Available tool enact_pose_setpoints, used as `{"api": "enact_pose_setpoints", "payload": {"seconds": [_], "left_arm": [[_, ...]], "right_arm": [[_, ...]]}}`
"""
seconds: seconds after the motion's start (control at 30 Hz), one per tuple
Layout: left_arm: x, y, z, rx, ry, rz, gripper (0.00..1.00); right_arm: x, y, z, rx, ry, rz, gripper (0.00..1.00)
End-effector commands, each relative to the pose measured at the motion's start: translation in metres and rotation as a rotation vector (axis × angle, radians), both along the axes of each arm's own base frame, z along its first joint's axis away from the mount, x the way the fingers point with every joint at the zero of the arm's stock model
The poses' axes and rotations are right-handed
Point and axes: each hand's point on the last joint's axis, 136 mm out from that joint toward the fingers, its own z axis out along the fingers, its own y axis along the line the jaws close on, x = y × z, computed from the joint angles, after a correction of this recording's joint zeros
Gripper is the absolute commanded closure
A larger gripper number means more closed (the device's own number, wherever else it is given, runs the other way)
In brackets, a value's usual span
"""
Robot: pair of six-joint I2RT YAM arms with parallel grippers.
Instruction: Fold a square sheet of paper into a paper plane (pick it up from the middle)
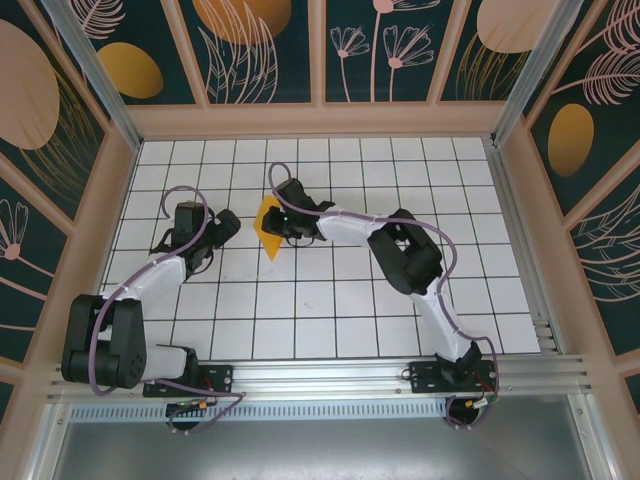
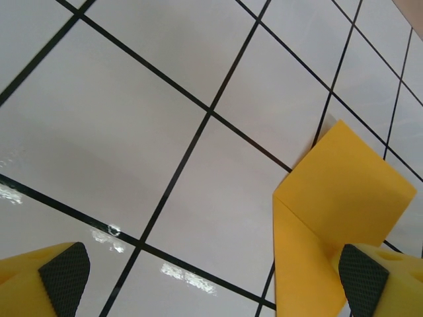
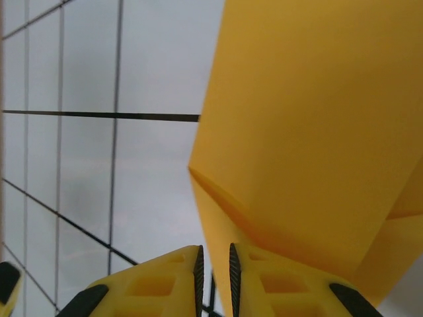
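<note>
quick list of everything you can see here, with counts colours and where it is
folded paper sheet: one, orange-yellow, left of the table's middle, between the two sets of fingers
table: one, white tiles with black grid lines, fills the floor of the enclosure
wall panels: several, dark teal with orange ovals and pale plant drawings, around the table
frame: one, light wood, bordering the table and panels
rail: one, silver metal, along the near edge
arms: two, black and white, left arm and right arm reaching in from the rail
left fingers: two, yellow with black pads, wide apart beside the paper
right fingers: two, yellow, nearly together at the paper's edge; grip unclear
</note>
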Motion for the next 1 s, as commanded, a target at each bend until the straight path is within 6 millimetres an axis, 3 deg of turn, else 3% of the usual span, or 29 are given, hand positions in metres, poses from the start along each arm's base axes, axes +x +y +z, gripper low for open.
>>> {"api": "enact_pose_setpoints", "payload": {"seconds": [0.0, 0.23, 0.4, 0.6, 0.73, 0.97], "left_arm": [[0.006, -0.006, 0.004, -0.054, -0.033, -0.011, 0.01], [0.007, -0.013, 0.005, -0.072, -0.038, -0.046, 0.01], [0.009, -0.023, 0.010, -0.085, -0.054, -0.113, 0.02], [0.011, -0.043, 0.017, -0.131, -0.077, -0.235, 0.01], [0.011, -0.052, 0.020, -0.165, -0.096, -0.275, 0.01], [0.009, -0.055, 0.021, -0.178, -0.095, -0.289, 0.01]], "right_arm": [[-0.002, -0.003, -0.009, -0.044, 0.038, 0.010, 0.80], [-0.014, -0.011, -0.016, -0.092, 0.042, 0.104, 0.80], [-0.041, -0.022, -0.013, -0.128, -0.016, 0.315, 0.79], [-0.076, -0.073, -0.011, -0.139, -0.059, 0.519, 0.78], [-0.077, -0.104, 0.004, -0.157, -0.123, 0.554, 0.76], [-0.059, -0.112, 0.060, -0.138, -0.222, 0.337, 0.71]]}}
